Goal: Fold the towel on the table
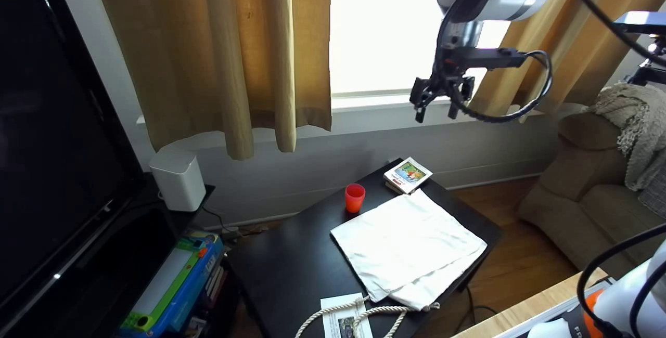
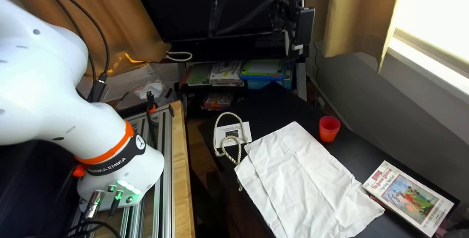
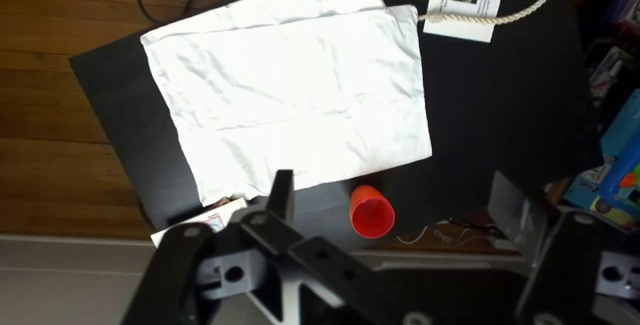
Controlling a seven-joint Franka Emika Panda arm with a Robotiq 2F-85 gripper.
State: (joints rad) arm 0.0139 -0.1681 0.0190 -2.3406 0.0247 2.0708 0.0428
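The towel is a white cloth lying flat on the black table [image 1: 291, 255]. It shows in both exterior views, with its middle visible [image 1: 408, 244] [image 2: 307, 186], and in the wrist view [image 3: 300, 90]. It looks doubled, with an offset under-layer showing along one long edge, and it has creases. My gripper [image 1: 436, 113] is high above the table, in front of the window, apart from the towel. In the wrist view its two fingers [image 3: 392, 182] are wide apart with nothing held between them. It also shows dark at the top of an exterior view [image 2: 294, 44].
A red cup [image 3: 371, 215] stands close beside the towel. Small books [image 2: 410, 197] lie at a towel corner, touching or nearly so. A rope [image 1: 317, 317] and a printed card [image 3: 455, 30] lie at another corner. A TV stand [image 1: 203, 192] and wall border the table.
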